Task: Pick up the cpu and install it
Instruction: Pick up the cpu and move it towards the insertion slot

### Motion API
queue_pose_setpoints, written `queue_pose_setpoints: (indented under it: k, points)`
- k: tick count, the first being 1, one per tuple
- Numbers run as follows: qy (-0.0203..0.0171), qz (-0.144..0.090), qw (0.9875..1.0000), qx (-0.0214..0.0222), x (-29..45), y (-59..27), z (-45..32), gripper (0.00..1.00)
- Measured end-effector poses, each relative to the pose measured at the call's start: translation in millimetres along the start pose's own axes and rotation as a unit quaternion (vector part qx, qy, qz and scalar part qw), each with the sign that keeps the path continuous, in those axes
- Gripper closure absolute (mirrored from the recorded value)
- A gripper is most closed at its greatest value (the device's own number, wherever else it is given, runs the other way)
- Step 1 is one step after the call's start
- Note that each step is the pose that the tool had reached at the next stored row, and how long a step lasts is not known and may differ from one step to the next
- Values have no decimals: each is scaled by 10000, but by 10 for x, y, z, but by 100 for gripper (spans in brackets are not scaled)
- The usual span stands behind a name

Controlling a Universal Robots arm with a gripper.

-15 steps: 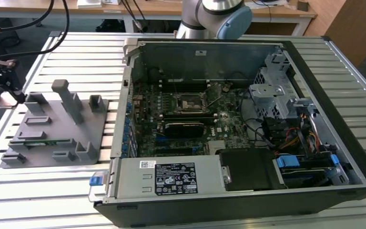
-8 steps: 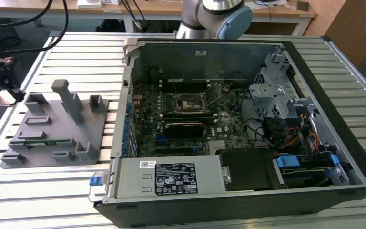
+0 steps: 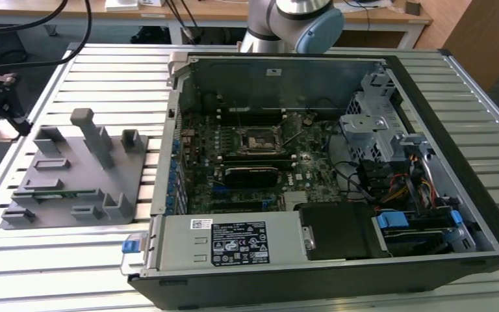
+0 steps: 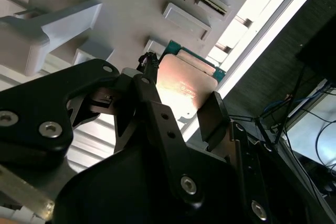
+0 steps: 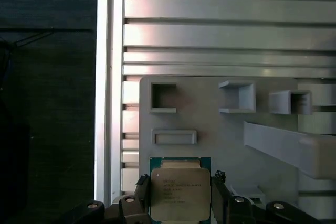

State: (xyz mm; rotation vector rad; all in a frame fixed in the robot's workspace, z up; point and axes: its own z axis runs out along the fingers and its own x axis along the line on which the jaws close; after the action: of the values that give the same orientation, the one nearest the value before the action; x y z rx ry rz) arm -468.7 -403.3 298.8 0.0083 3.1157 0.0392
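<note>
Slatted aluminium makes up the worktop (image 3: 59, 273) in the exterior view, with desks and cables behind it. An open computer case (image 3: 492, 221) lies on its side toward the exterior view's right. Its motherboard (image 3: 258, 162) faces up, with the square socket frame (image 3: 258, 140) near the board's middle. A grey plastic tray (image 3: 76, 172) sits on the exterior view's left, apart from the case, and a thin green memory stick (image 3: 54, 193) lies in one of its slots. A grey and blue joint of the arm (image 3: 288, 23) rises behind the case.

In the second wrist view, the black end effector (image 4: 181, 90) reaches over the tray (image 4: 131, 3), close to the worktop's edge (image 4: 252, 19). The cpu (image 4: 186, 85), pale metal top up and green rim showing, sits between the two fingers (image 4: 212, 116), which bear on its opposite edges.

In the first wrist view, the cpu (image 5: 180, 195) is flanked by the fingers (image 5: 218, 200), one against each side. The end effector (image 5: 180, 184) is closed to the chip's width and grips it. The chip is over the tray (image 5: 210, 119), just beside a shallow rectangular pocket (image 5: 174, 137). It hangs clear of the tray. The worktop's slats (image 5: 226, 30) run on past the tray, and dark floor (image 5: 47, 103) lies beyond the edge.
</note>
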Motion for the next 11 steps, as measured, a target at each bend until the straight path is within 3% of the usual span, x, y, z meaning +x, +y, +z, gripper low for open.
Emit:
queue_pose_setpoints:
  k: [11]
  points:
    - [0,0,10000,0,-2,4,-82,45]
